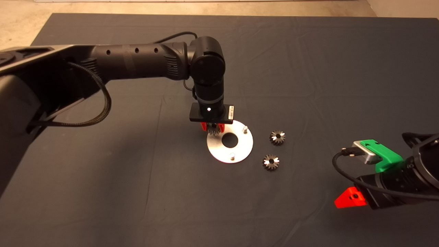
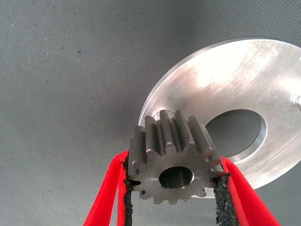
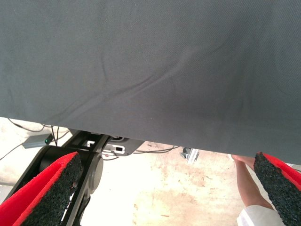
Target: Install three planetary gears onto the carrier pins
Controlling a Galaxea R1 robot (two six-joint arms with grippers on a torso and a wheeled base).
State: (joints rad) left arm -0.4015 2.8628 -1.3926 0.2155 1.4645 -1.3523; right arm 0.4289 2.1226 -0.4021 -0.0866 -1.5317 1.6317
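Note:
My left gripper (image 1: 212, 129) is shut on one planetary gear (image 2: 174, 160), a dark-silver toothed wheel with a central hole, gripped by its sides between the black pads (image 2: 221, 197). It hangs over the far-left edge of the round silver disc (image 1: 240, 145), just above one carrier pin (image 2: 168, 112), whose top peeks out behind the gear's teeth. Two more carrier pins (image 1: 245, 129) (image 1: 232, 156) stand bare on the disc. Two other planetary gears (image 1: 277, 137) (image 1: 271, 162) lie flat on the mat, right of the disc. My right gripper (image 1: 347, 200) waits open at the lower right edge.
The dark mat (image 1: 308, 68) covers the table around the disc. In the right wrist view the mat's edge, the floor, black equipment (image 3: 89, 155) and a person's arm (image 3: 248, 186) show between the open fingers (image 3: 51, 188).

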